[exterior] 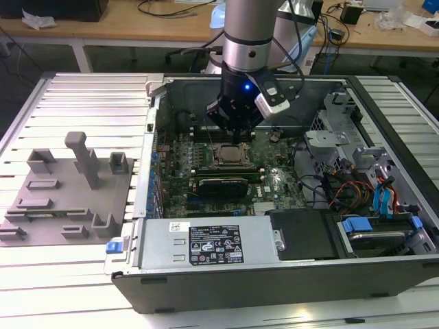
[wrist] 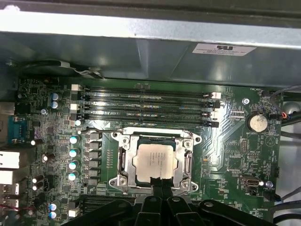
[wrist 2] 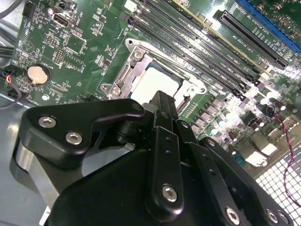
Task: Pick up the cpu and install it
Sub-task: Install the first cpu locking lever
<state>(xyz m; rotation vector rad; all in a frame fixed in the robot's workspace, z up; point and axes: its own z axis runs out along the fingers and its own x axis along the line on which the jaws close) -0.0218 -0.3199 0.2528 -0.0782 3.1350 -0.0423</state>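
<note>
The arm (exterior: 248,24) comes straight down, its silver-grey last link upright, over the middle of the computer case (exterior: 288,281), nearer the case's far edge than its near edge in the exterior view. The wrist (exterior: 240,68) is vertical. A blue light glows on the black body under it, and a small white camera box (exterior: 274,99) is fixed on the side toward the exterior view's right. The gripper (exterior: 236,137) points straight down, low inside the case. In the second wrist view its black links fold inward and the two fingers (wrist 2: 163,136) are drawn together into one narrow tip.
</note>
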